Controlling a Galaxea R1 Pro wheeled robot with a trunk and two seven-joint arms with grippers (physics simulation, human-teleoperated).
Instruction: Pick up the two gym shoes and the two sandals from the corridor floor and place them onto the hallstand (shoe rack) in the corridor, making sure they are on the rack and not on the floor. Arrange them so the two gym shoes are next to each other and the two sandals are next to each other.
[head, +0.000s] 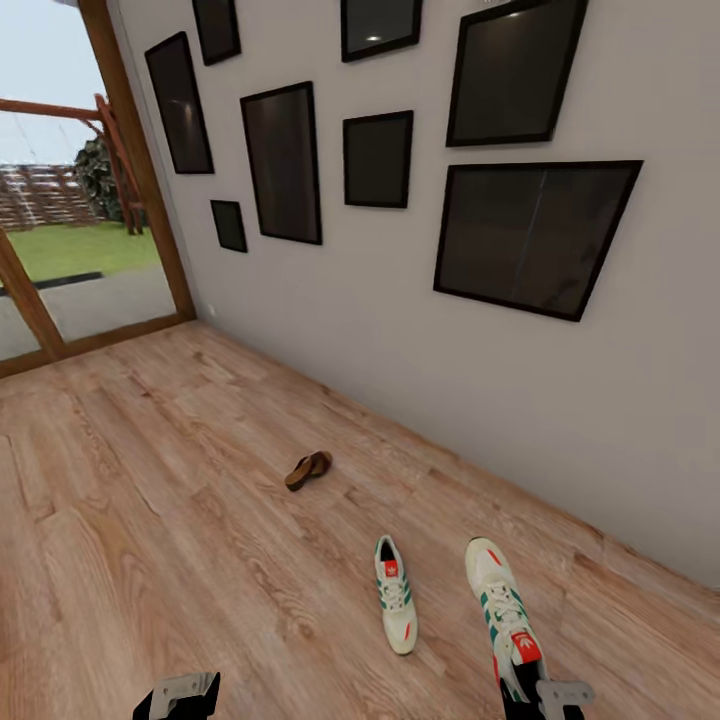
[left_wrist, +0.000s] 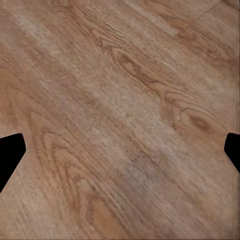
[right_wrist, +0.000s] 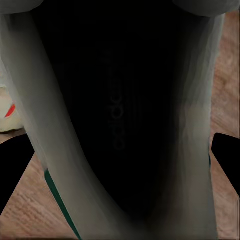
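Directly under the right wrist camera gapes the dark opening of a white lace-up sneaker (right_wrist: 120, 125), its pale collar running up both sides and a green stripe along one edge; the right gripper (right_wrist: 120, 167) has its black fingertips (right_wrist: 15, 165) closed on either side of the shoe, gripping it. From the head view this sneaker (head: 505, 610) is held above the light brown wood-plank floor (head: 150, 480) at the lower right, toe pointing away, with the right gripper (head: 548, 697) over its heel end; the second white sneaker with green stripes and red-orange patches (head: 396, 592) lies just beside it to the left, apart, not touching. Farther off, near the pale grey wall (head: 400, 330), a flat dark brown leather sandal (head: 307, 469) rests tilted on the planks, well apart from the sneakers. The left gripper (head: 180, 697) hangs at the lower left over bare floor; in the left wrist view its dark fingertips (left_wrist: 10, 155) stand wide apart, released, with nothing between them but wood grain (left_wrist: 125, 110). Black-framed dark pictures (head: 530, 235) hang on the wall; a wood-framed glass door (head: 60, 200) shows grass outside.
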